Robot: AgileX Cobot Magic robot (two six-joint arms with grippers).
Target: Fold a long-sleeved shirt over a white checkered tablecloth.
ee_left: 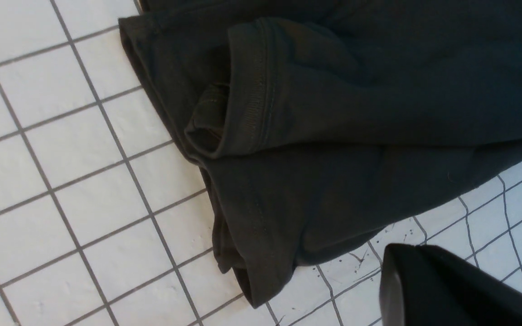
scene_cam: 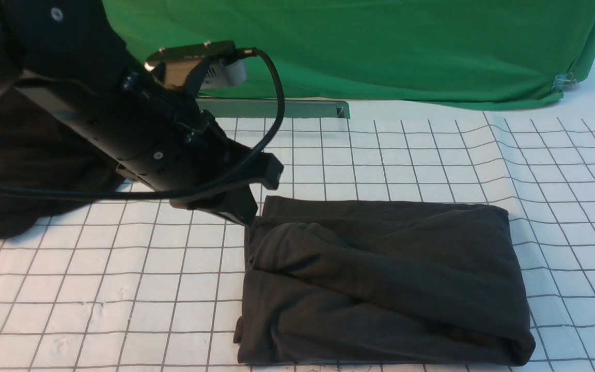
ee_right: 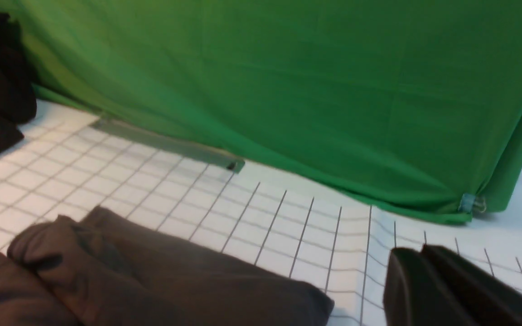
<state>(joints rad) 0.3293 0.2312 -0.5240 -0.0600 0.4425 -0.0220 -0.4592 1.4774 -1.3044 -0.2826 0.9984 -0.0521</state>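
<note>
The long-sleeved shirt (scene_cam: 380, 279) lies folded into a dark charcoal rectangle on the white checkered tablecloth (scene_cam: 96, 289), right of centre near the front edge. A sleeve cuff (ee_left: 247, 90) rests on top at its left end. My left gripper (scene_cam: 248, 219) hangs at the shirt's far-left corner. In the left wrist view the left gripper (ee_left: 414, 246) is shut, empty, and just off the shirt (ee_left: 333, 113), over the tablecloth (ee_left: 61, 181). The right arm is out of the front view. Its own view shows the right gripper (ee_right: 422, 248) shut and empty above the tablecloth (ee_right: 288, 226), beside the shirt (ee_right: 152, 280).
A green draped cloth (scene_cam: 380, 51) closes off the back, held by a clip (scene_cam: 563, 80) at its right corner. A grey metal bar (scene_cam: 277, 107) lies along its foot. A heap of dark clothing (scene_cam: 13, 155) sits at the far left, behind my left arm.
</note>
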